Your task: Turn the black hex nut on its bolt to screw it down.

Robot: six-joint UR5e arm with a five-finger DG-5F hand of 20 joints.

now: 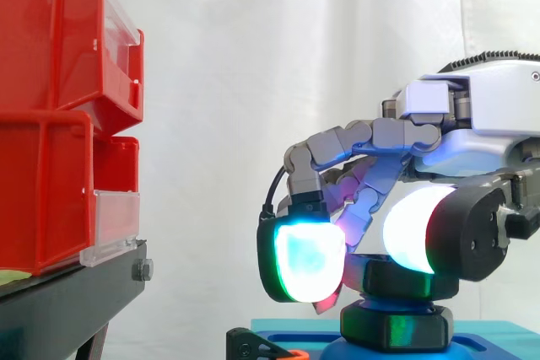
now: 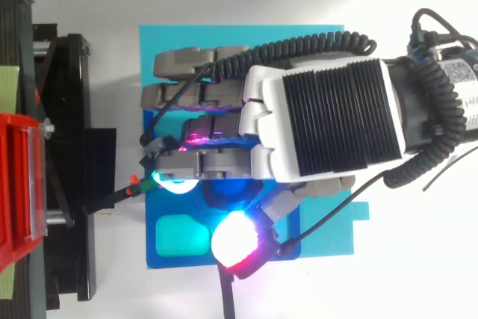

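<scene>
Thumb pad (image 1: 418,229) and fingertips (image 1: 308,263) of the hand (image 2: 321,117) pinch the black hex nut (image 1: 405,280) from opposite sides above the blue base (image 1: 498,339), giving purchase for turning it.

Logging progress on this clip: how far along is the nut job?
Done: the hand is at the black nut on the blue base, right over it. In hand: probably the turning, though an actual grip can't be confirmed. Left: screwing down, since a gap shows between the nut and the black collar beneath it.
</scene>
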